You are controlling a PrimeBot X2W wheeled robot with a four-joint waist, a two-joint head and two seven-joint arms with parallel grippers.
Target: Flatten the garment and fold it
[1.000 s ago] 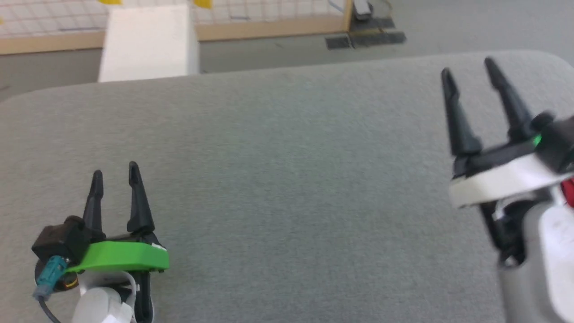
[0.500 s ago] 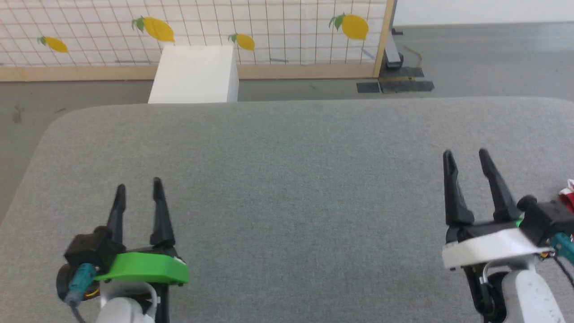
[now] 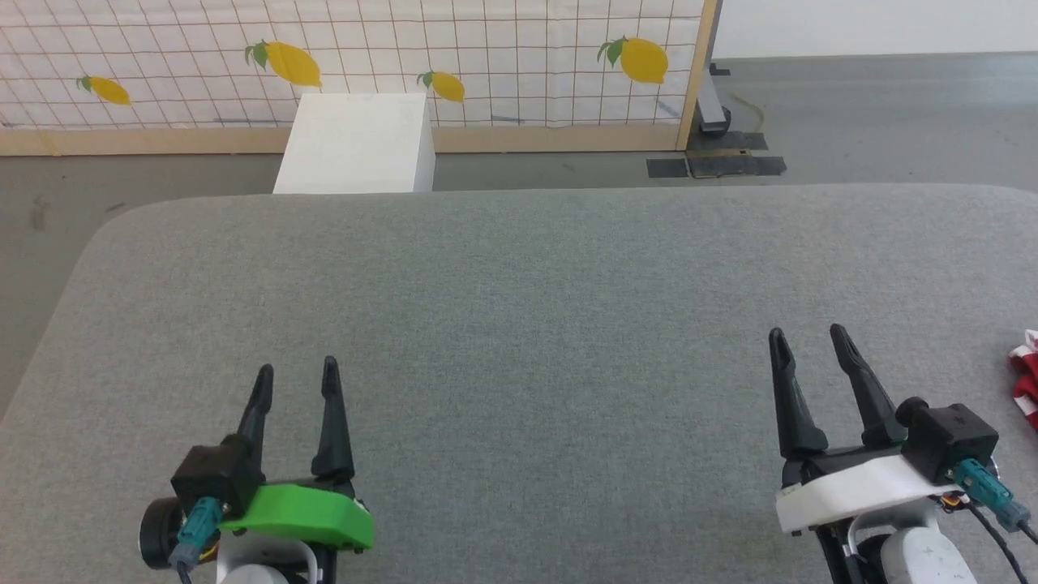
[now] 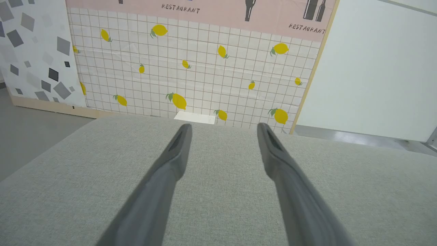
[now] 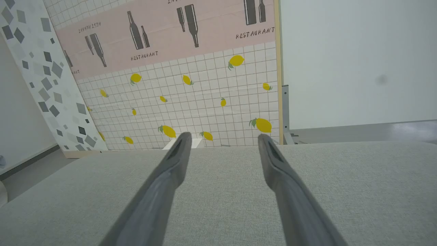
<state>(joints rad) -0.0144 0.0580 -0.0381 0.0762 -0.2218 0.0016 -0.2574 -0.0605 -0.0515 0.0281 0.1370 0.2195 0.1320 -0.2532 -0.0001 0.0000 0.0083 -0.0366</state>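
A small red and white bit of the garment (image 3: 1027,385) pokes in at the right edge of the head view, lying on the grey padded table (image 3: 519,324); most of it is out of view. My right gripper (image 3: 807,334) hovers low at the lower right, just left of that fabric, open with nothing between its fingers (image 5: 170,171). At the lower left my left gripper (image 3: 296,371) is open and empty too, its fingers (image 4: 174,157) pointing across the bare table. Both wrist views look along the grey surface toward the far edge.
Past the table's far edge stands a white box (image 3: 357,142) on the grey floor. Behind it a lemon-print grid panel (image 3: 454,49) with a wooden frame closes off the back. The table's left corner is rounded (image 3: 105,231).
The head camera has tilted up, so more of the wall panel has come into view. Both grippers sit lower in the picture, still open; the garment's edge now shows at the right.
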